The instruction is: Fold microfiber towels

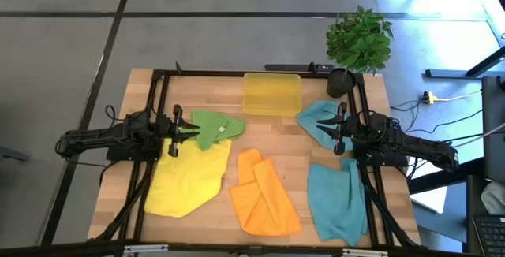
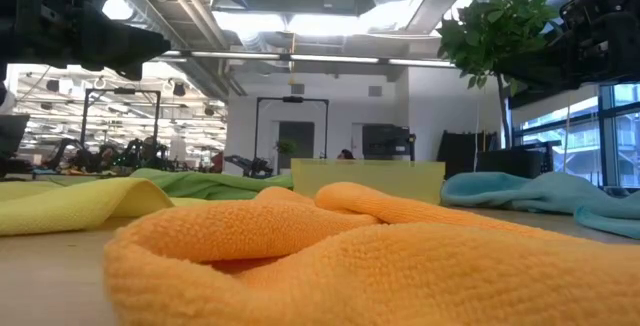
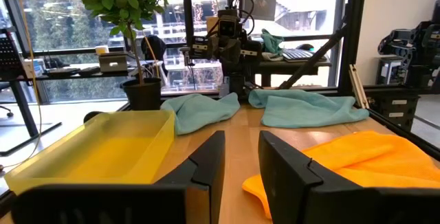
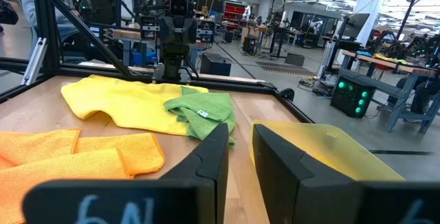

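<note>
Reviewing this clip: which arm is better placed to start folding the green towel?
Likely the left. In the high view the left hand sits at the green towel's edge, fingers parted, holding nothing. The right hand waits across the table over a teal towel.

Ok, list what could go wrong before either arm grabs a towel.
1. The green towel overlaps the yellow towel, so the left gripper may pinch both layers.
2. The orange towel lies bunched; a fold started there could come out crooked.
3. One teal towel sits beside the yellow tray, which the right gripper might nudge.
</note>
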